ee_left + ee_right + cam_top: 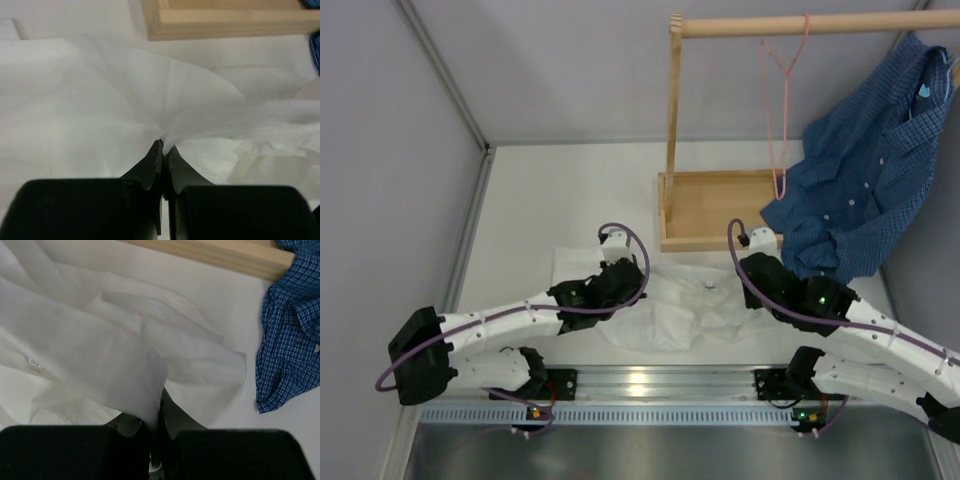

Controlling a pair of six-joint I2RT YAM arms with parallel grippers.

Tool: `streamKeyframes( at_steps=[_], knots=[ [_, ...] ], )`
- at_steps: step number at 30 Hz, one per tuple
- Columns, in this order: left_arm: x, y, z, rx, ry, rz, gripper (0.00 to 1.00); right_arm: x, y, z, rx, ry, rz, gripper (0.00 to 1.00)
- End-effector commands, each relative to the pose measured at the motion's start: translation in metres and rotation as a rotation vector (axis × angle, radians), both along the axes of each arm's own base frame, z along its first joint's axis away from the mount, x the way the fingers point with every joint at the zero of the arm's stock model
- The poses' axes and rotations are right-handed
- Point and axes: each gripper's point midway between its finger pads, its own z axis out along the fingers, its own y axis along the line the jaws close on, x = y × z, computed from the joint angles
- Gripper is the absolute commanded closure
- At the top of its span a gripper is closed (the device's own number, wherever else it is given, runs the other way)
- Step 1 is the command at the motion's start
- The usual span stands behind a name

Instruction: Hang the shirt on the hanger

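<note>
The white shirt [680,300] lies crumpled on the table between my arms. My left gripper [164,145] is shut on a fold of the shirt [125,90], and the cloth fans out from its tips. My right gripper [160,400] is shut on another fold of the shirt [100,355], which drapes over its left finger. A small label [34,362] shows on the cloth. The pink wire hanger [780,110] hangs by its hook from the wooden rail [800,24] at the back, apart from both grippers.
A blue checked shirt [870,170] hangs from the rail's right end and drapes onto the table [285,340]. The wooden frame's base tray [710,205] stands just behind the white shirt. Grey walls close in the left and back.
</note>
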Motion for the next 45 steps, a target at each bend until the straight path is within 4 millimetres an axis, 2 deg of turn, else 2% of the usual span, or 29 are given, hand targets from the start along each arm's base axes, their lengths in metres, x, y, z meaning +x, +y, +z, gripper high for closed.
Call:
streamKeyframes(
  at_steps=[1, 2, 5, 6, 7, 9, 10, 11, 12, 13, 14, 16, 17, 18, 19, 21, 22, 25, 29, 30, 32, 33, 34, 35, 36, 37, 39, 41, 45],
  knots=[
    [0.020, 0.030, 0.027, -0.060, -0.082, 0.235, 1.00, 0.015, 0.014, 0.010, 0.199, -0.003, -0.047, 0.94],
    [0.019, 0.033, 0.035, -0.065, -0.092, 0.240, 1.00, 0.018, 0.013, 0.010, 0.204, -0.001, -0.060, 0.94],
    [0.018, 0.032, 0.050, -0.072, -0.123, 0.202, 1.00, 0.018, 0.033, 0.015, 0.249, 0.009, 0.035, 0.86],
    [0.018, 0.033, 0.053, -0.065, -0.131, 0.190, 1.00, 0.018, 0.035, 0.021, 0.248, -0.010, 0.066, 0.79],
    [0.018, 0.033, 0.055, -0.044, -0.144, 0.165, 1.00, 0.018, 0.038, 0.027, 0.257, -0.024, 0.090, 0.61],
    [0.014, 0.028, 0.061, -0.035, -0.157, 0.103, 1.00, 0.013, 0.046, 0.049, 0.303, -0.079, 0.193, 0.44],
    [0.013, 0.027, 0.063, -0.038, -0.158, 0.091, 1.00, 0.012, 0.052, 0.062, 0.336, -0.109, 0.234, 0.31],
    [0.012, 0.026, 0.064, -0.039, -0.159, 0.080, 1.00, 0.005, 0.061, 0.070, 0.364, -0.111, 0.309, 0.23],
    [0.010, 0.024, 0.065, -0.049, -0.154, 0.062, 1.00, 0.005, 0.063, 0.083, 0.363, -0.149, 0.348, 0.15],
    [0.009, 0.025, 0.068, -0.056, -0.157, 0.057, 1.00, 0.009, 0.066, 0.085, 0.349, -0.153, 0.349, 0.10],
    [0.008, 0.024, 0.069, -0.062, -0.157, 0.054, 1.00, 0.013, 0.067, 0.092, 0.337, -0.166, 0.350, 0.10],
    [0.006, 0.023, 0.074, -0.083, -0.157, 0.039, 1.00, 0.019, 0.079, 0.082, 0.270, -0.133, 0.406, 0.13],
    [0.005, 0.022, 0.076, -0.088, -0.158, 0.034, 1.00, 0.018, 0.086, 0.082, 0.266, -0.116, 0.438, 0.17],
    [0.004, 0.021, 0.077, -0.093, -0.156, 0.025, 1.00, 0.022, 0.093, 0.069, 0.230, -0.078, 0.459, 0.21],
    [0.002, 0.017, 0.082, -0.105, -0.154, 0.009, 1.00, 0.023, 0.098, 0.066, 0.222, -0.068, 0.475, 0.28],
    [0.001, 0.014, 0.086, -0.111, -0.155, -0.011, 1.00, 0.026, 0.108, 0.056, 0.185, -0.055, 0.510, 0.36],
    [0.000, 0.013, 0.090, -0.118, -0.155, -0.017, 1.00, 0.029, 0.110, 0.054, 0.174, -0.062, 0.514, 0.37],
    [-0.001, 0.014, 0.094, -0.106, -0.157, -0.028, 1.00, 0.044, 0.115, 0.057, 0.148, -0.109, 0.497, 0.48],
    [-0.004, 0.017, 0.102, -0.082, -0.171, -0.062, 1.00, 0.046, 0.130, 0.059, 0.132, -0.117, 0.587, 0.61],
    [-0.006, 0.019, 0.103, -0.055, -0.182, -0.084, 1.00, 0.046, 0.131, 0.056, 0.118, -0.114, 0.600, 0.79],
    [-0.010, 0.016, 0.112, -0.036, -0.199, -0.145, 1.00, 0.049, 0.129, 0.057, 0.105, -0.123, 0.586, 0.94],
    [-0.013, 0.018, 0.111, 0.017, -0.215, -0.194, 0.94, 0.049, 0.127, 0.058, 0.103, -0.130, 0.581, 0.98],
    [-0.015, 0.018, 0.113, 0.037, -0.220, -0.221, 0.60, 0.050, 0.123, 0.058, 0.089, -0.130, 0.565, 0.98],
    [-0.016, 0.019, 0.114, 0.059, -0.219, -0.238, 0.34, 0.051, 0.120, 0.059, 0.085, -0.131, 0.553, 0.98],
    [-0.016, 0.019, 0.125, 0.072, -0.236, -0.256, 0.08, 0.050, 0.116, 0.062, 0.083, -0.136, 0.545, 0.98],
    [-0.018, 0.021, 0.122, 0.114, -0.222, -0.283, 0.02, 0.048, 0.111, 0.060, 0.067, -0.121, 0.535, 0.98],
    [-0.022, 0.017, 0.131, 0.159, -0.254, -0.366, 0.02, 0.046, 0.105, 0.066, 0.063, -0.124, 0.523, 0.98],
    [-0.020, 0.016, 0.149, 0.181, -0.302, -0.403, 0.02, 0.041, 0.101, 0.067, 0.060, -0.113, 0.528, 0.97],
    [-0.026, 0.001, 0.155, 0.245, -0.367, -0.571, 0.05, 0.034, 0.095, 0.075, 0.075, -0.113, 0.527, 0.96]
  ],
)
